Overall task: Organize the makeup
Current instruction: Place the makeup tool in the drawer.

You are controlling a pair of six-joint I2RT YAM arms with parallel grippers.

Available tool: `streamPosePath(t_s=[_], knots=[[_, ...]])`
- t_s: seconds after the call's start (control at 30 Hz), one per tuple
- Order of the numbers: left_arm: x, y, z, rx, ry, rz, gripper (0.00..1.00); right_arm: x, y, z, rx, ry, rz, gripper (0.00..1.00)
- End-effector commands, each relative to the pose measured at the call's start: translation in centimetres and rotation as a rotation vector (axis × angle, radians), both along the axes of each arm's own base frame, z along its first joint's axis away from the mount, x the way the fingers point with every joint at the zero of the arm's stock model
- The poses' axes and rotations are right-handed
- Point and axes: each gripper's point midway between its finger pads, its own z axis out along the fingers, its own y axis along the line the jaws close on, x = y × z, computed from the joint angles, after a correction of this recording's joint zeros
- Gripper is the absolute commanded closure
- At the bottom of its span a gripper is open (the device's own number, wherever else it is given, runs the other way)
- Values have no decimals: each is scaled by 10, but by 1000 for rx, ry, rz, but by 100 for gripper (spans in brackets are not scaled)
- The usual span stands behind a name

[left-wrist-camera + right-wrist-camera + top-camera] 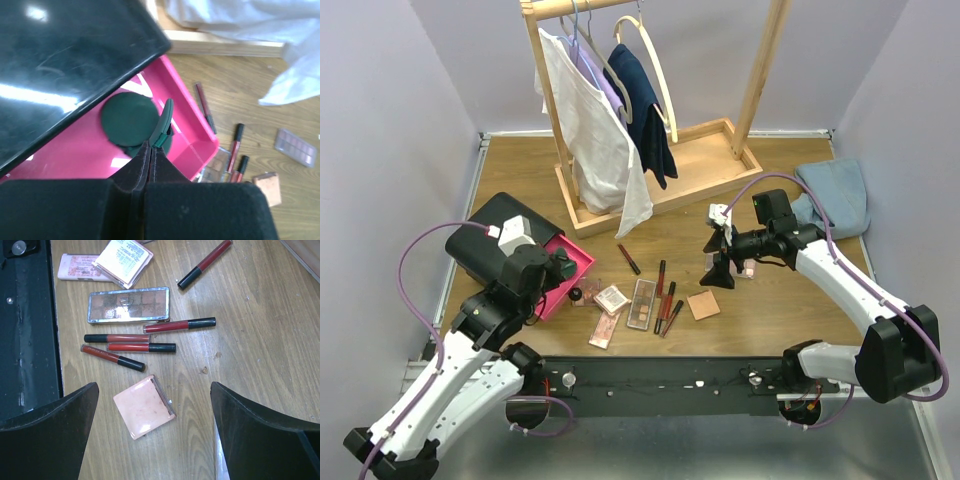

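My left gripper (pixel 150 148) is shut on a round dark-green disc (pixel 163 120), held on edge over the open pink drawer (pixel 186 125). A second green disc (pixel 125 117) lies flat in that drawer. In the top view the left gripper (pixel 560 268) is at the drawer (pixel 582 262). My right gripper (pixel 154 390) is open and empty above a square peach compact (pixel 144 406), also in the top view (pixel 703 305). Several dark-red tubes (pixel 135 347), an eyeshadow palette (pixel 128 305), a pink palette (pixel 75 266) and another compact (pixel 123 261) lie beyond it.
The black case (pixel 495 235) stands at the left with its drawer pulled out. A lone tube (pixel 628 258) lies near the wooden clothes rack base (pixel 650 190). A blue cloth (pixel 840 195) lies at the back right. A black rail (pixel 670 375) runs along the near edge.
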Motion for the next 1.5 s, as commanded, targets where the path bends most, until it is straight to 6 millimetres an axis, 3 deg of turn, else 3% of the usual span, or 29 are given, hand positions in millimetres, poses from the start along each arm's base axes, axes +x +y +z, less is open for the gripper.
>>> streamPosePath(t_s=[0.0, 0.2, 0.27, 0.33, 0.43, 0.87, 1.1, 1.23, 1.47], knots=[[-2, 20, -9, 37, 31, 108, 99, -2, -3, -5, -9, -7, -8, 0], [-2, 26, -12, 54, 41, 143, 89, -2, -4, -4, -6, -10, -8, 0], [-2, 29, -11, 59, 46, 158, 74, -3, -3, -4, -7, -9, -7, 0], [-3, 31, -13, 65, 51, 168, 68, -3, -3, -3, -5, -13, -5, 0], [-3, 34, -9, 60, 39, 183, 51, -3, -3, -3, -5, -15, -6, 0], [-9, 41, 38, 54, -52, 158, 48, -3, -3, -3, -5, -12, -3, 0], [-10, 8, 50, 46, -89, -79, 49, -3, -4, -3, -8, -14, -3, 0], [-25, -42, 51, -34, -93, -384, 50, -3, -4, -2, -8, -17, -4, 0], [-59, -88, 27, -120, 52, -700, 73, -2, -4, -3, -11, -18, -1, 0]])
